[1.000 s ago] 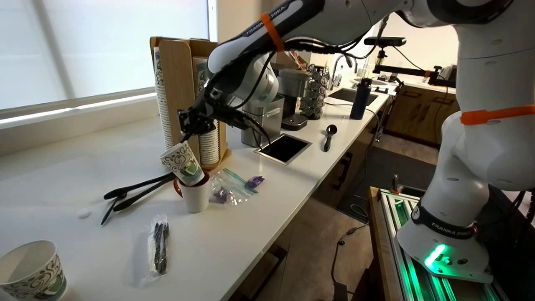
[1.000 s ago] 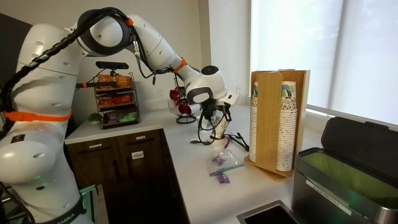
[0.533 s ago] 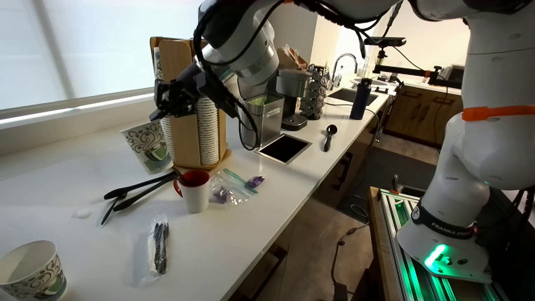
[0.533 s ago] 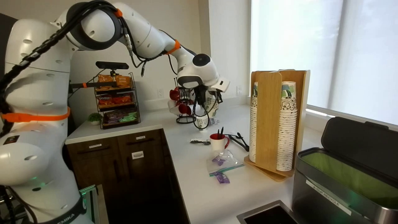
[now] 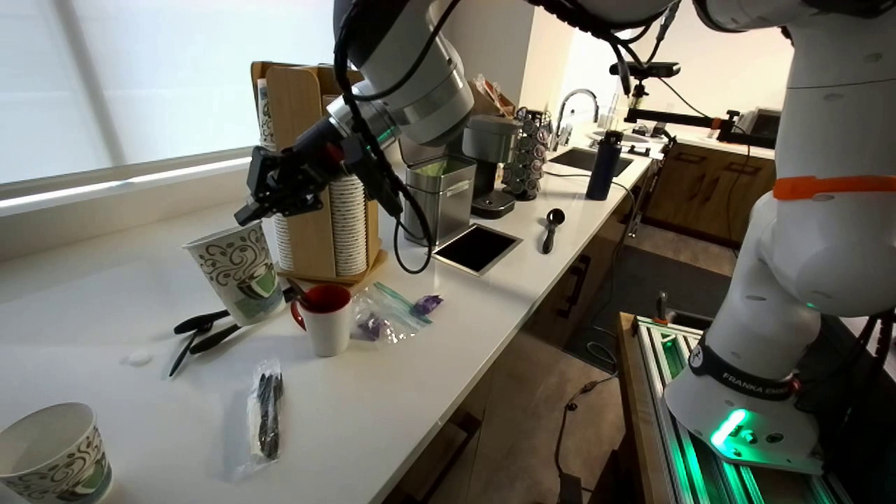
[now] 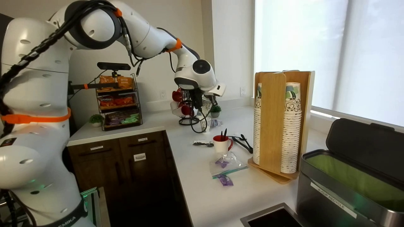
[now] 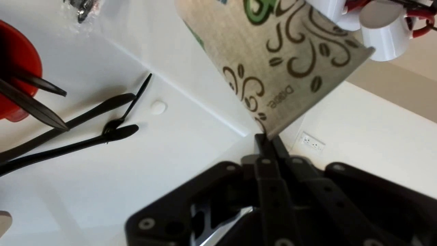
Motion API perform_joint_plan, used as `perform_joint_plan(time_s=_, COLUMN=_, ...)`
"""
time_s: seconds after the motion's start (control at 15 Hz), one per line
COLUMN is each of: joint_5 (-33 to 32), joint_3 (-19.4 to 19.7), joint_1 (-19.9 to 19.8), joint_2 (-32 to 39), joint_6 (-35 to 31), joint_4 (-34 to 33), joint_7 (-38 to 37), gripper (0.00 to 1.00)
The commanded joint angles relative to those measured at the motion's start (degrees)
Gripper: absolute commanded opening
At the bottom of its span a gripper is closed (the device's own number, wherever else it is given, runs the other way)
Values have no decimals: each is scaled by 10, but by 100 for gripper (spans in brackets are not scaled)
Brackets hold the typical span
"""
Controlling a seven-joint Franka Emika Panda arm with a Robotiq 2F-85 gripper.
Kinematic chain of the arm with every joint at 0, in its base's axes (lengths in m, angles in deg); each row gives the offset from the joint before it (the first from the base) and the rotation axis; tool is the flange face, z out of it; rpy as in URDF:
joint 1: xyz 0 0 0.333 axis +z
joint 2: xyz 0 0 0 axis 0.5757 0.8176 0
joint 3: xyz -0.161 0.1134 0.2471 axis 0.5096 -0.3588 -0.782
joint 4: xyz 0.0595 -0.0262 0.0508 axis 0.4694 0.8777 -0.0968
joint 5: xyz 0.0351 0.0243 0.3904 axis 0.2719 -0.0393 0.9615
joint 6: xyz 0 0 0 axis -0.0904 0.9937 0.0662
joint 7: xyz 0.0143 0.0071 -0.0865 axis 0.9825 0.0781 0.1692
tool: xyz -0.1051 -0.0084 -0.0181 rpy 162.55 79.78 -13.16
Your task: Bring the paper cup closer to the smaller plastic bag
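I hold the cup (image 5: 238, 274) aloft by its rim, tilted, base lowest, over the counter (image 5: 350, 413) near the mug (image 5: 327, 330); the gripper (image 7: 270, 142) pinches the paper wall between its fingertips, presumably to leave the base free for setting down, though so thin an edge may let the cup swing; I judge the narrow packet (image 5: 266, 413) to be the smaller bag, so the cup must yet be lowered beside it; counted: one held cup, one standing cup (image 5: 63, 458), two bags (packet and zip bag (image 5: 393, 311)), two purple wrappers (image 6: 225, 180), two dark sticks (image 7: 34, 105) stored in the mug, one pair of tongs (image 7: 80, 146).
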Motion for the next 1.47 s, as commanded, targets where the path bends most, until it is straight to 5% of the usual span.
perform_joint_plan(time_s=0.0, joint_5=0, joint_3=1, joint_1=-4, joint_2=0, joint_6=4, joint_4=1, joint_7=2, gripper=1)
perform_joint_plan(time_s=0.6, joint_5=93, joint_3=-94, joint_1=33, joint_2=61, joint_6=-244, joint_4=-55, joint_7=290, gripper=1)
perform_joint_plan(time_s=1.0, joint_5=63, joint_3=-97, joint_1=39, joint_2=62, joint_6=-237, joint_4=-38, joint_7=232, gripper=1)
perform_joint_plan(time_s=1.13, joint_5=88, joint_3=-118, joint_1=43, joint_2=90, joint_6=-324, joint_4=-84, joint_7=289, gripper=1)
perform_joint_plan(time_s=1.4, joint_5=19, joint_3=-142, joint_1=64, joint_2=128, joint_6=-480, joint_4=-117, joint_7=229, gripper=1)
